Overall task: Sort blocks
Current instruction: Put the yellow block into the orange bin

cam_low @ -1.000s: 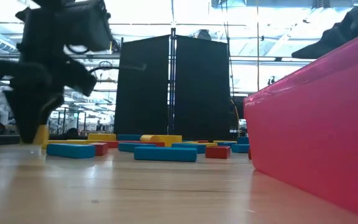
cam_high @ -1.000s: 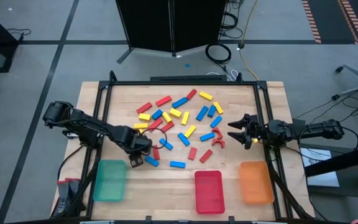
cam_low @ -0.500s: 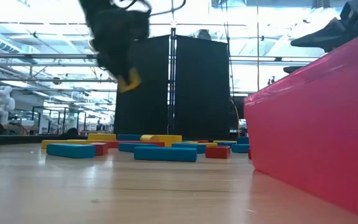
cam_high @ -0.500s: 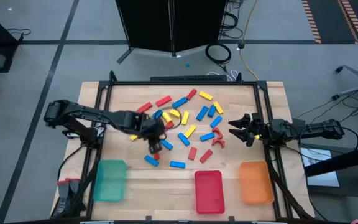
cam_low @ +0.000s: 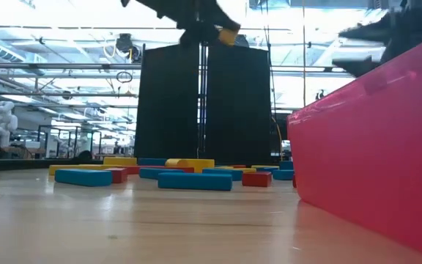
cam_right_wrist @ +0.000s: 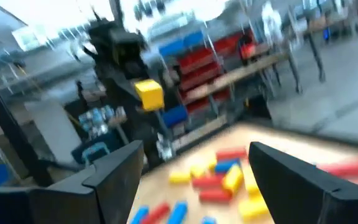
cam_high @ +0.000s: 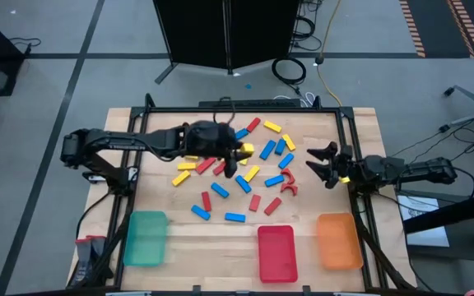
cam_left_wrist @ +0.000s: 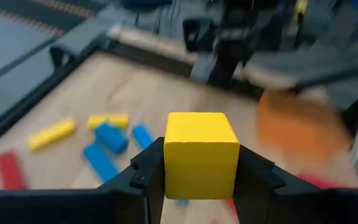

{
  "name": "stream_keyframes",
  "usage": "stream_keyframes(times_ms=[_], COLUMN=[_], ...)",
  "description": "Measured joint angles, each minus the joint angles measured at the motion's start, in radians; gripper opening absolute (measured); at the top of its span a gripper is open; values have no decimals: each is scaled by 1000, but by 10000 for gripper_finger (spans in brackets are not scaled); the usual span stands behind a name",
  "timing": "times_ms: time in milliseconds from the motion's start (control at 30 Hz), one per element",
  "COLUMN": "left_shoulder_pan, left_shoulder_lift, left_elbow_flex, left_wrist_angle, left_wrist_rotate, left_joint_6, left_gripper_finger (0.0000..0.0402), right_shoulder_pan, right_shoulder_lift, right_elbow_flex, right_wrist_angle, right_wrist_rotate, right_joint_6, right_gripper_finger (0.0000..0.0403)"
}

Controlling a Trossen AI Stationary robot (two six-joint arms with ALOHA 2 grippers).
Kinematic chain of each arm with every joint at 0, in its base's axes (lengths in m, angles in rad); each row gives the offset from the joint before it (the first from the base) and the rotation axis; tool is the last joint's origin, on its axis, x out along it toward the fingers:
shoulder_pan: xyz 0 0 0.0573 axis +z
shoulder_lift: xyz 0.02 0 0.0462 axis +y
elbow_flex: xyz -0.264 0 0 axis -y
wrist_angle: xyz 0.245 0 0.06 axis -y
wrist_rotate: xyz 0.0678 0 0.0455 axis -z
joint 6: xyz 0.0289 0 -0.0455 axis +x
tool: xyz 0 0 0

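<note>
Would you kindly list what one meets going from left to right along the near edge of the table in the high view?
Green tray → red tray → orange tray.

Green tray point(cam_high: 146, 238), red tray point(cam_high: 276, 252), orange tray point(cam_high: 338, 241) along table point(cam_high: 319, 131) edge

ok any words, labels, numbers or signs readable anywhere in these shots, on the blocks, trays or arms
None can be read.
Small red, blue and yellow wooden blocks: plain, no print.
Yellow block held in the left gripper: bare faces.
Green plastic tray, red plastic tray, orange plastic tray: no labels visible.
Right gripper, dark arms: no markings legible.
Background shelving: too blurred to read.
</note>
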Motion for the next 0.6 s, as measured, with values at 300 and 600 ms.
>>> stream_keyframes(times_ms=[300, 600], left_shoulder_pan=[0, -26], left_shoulder_lift=[23, 35], left_elbow_flex=[1, 0], left_wrist_angle=[183, 248], left_wrist_rotate=[29, 33], left_joint_6=[-40, -50], left_gripper_finger=[139, 139], right_shoulder_pan=[0, -2], right_shoulder_lift=[275, 682], right_elbow_flex=[261, 601], right_wrist_angle=[-5, -65], right_wrist_rotate=[14, 18], right_joint_6=[-250, -316], right_gripper_finger=[288, 288])
